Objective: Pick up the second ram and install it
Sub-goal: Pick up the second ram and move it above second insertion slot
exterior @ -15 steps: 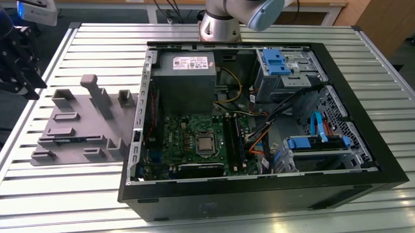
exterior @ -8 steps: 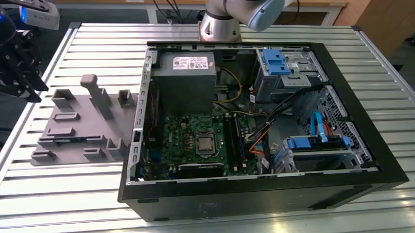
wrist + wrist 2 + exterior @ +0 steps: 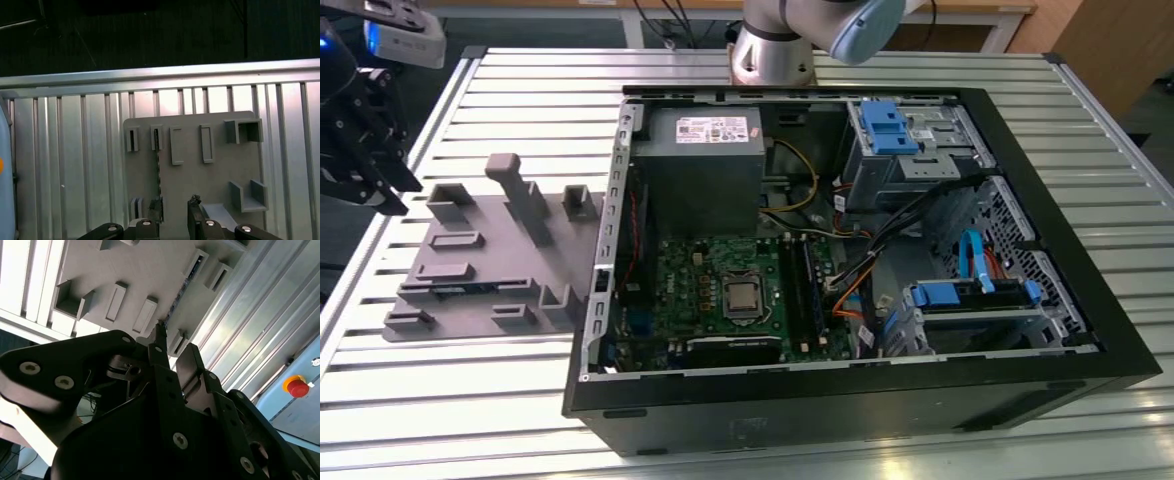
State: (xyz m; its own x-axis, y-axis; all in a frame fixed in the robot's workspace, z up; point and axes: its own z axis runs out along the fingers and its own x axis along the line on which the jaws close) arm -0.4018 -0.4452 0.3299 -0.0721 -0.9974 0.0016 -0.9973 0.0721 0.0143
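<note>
Judging from how things lay, put the task at an early stage. Found the case (image 3: 854,405) lying open on the worktop (image 3: 467,400), with the board (image 3: 707,270) exposed inside; could not tell whether any stick sat in its slots. Found the grey tray (image 3: 215,185) on the slats beside the case, toward the exterior view's left. Saw the end effector (image 3: 176,206) poised above that tray in the first wrist view, its fingers (image 3: 196,207) spread apart with nothing between them. Spotted the ram (image 3: 158,170) standing on edge in a tray slot, in line with one fingertip; could not tell whether the two touched. Judged the pick not yet made, which left the grasp, the lift, the carry to the case and the seating in the board.

Counted one worktop, one case, one board, one tray, one end effector with two fingers, and one ram in the tray.
</note>
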